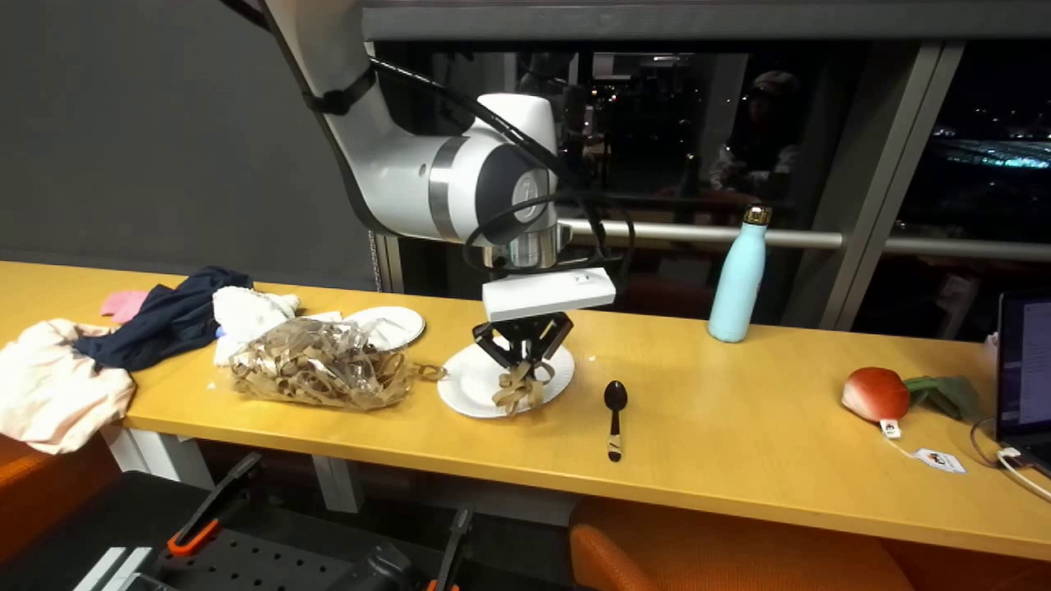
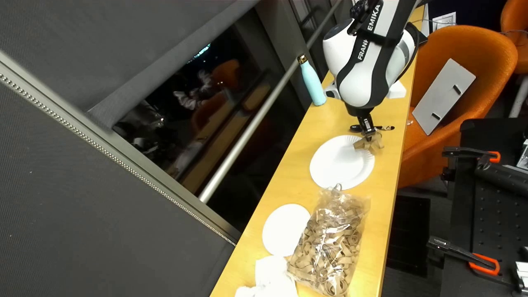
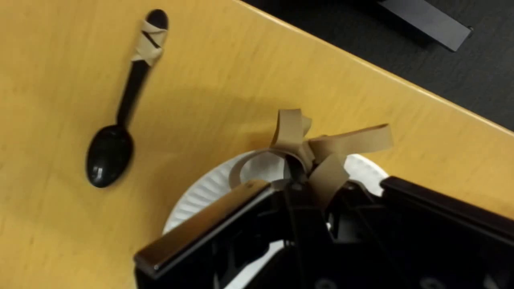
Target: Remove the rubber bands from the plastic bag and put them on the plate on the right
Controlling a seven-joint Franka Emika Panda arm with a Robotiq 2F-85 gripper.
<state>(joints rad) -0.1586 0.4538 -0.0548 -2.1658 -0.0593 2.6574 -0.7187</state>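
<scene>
Jaws point down, drawn nearly together, a small clump of tan rubber bands (image 1: pixel 519 388) pinched at the tips. Loops splay out around the pinch; gripping them bunched presumably suits soft elastic with no firm edge. The clump hangs over the rim of the larger white paper plate (image 2: pixel 340 165), on the side facing the black spoon (image 3: pixel 109 155), some loops reaching past it over the tabletop (image 3: pixel 192 92). Whether the lowest touch the plate I cannot tell.

Most bands are in the clear plastic bag (image 2: pixel 330 239), lying beside the plate in both exterior views. At least one loop (image 1: pixel 431 372) pokes out at the plate-side end; I take that for the mouth, turned this way to shorten my transfer.

Judged step: placing, just short of release. I should shift inward before opening, or loops may land off the plate.
</scene>
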